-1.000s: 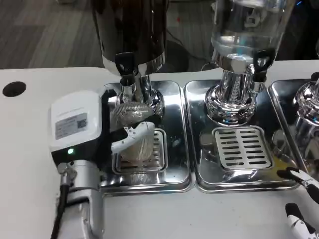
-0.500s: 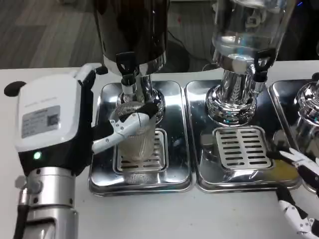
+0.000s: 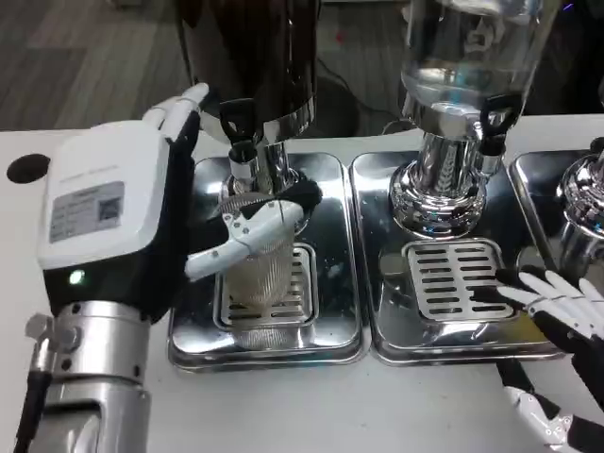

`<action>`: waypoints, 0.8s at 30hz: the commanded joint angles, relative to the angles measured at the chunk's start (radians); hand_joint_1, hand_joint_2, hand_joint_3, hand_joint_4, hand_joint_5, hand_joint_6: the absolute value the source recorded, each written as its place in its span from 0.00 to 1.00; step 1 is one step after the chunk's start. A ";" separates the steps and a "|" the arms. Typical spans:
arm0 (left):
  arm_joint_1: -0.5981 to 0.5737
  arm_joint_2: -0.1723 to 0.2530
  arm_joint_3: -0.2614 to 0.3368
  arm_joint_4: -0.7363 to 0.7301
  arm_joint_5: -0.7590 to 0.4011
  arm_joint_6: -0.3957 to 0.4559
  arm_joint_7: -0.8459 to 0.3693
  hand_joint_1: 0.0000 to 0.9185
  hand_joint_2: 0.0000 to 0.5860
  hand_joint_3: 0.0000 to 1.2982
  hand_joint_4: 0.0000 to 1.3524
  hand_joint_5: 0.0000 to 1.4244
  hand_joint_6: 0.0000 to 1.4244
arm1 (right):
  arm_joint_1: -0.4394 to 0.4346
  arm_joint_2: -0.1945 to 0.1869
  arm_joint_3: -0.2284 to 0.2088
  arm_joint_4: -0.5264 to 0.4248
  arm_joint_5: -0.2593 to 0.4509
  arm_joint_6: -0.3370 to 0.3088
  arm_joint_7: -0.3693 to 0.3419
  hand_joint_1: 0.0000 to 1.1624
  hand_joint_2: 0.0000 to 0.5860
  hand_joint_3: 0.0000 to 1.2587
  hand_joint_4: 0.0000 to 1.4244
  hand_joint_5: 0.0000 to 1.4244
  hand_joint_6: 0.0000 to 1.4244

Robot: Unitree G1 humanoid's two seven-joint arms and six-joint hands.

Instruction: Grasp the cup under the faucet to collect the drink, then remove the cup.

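Head view: label with QR code and small text on white back of left hand [image 3: 109,222], text too small to read. Left hand fingers [image 3: 247,238] raised near clear ribbed cup [image 3: 255,264], not gripping it. Cup stands on drip grate [image 3: 300,283] under dark dispenser's faucet [image 3: 240,127]. Right hand [image 3: 562,321] near second tray [image 3: 453,344], fingers spread, holding nothing.

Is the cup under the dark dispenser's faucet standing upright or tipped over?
Upright. The cup stands on the drip grate with its rim up, below the faucet, not held by the left hand.
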 commanded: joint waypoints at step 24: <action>-0.150 -0.102 -0.014 0.146 0.013 0.016 -0.090 0.00 0.09 0.14 0.06 0.54 0.65 | 0.031 -0.037 -0.015 0.062 0.069 -0.028 -0.012 0.45 0.78 0.20 0.09 0.04 0.00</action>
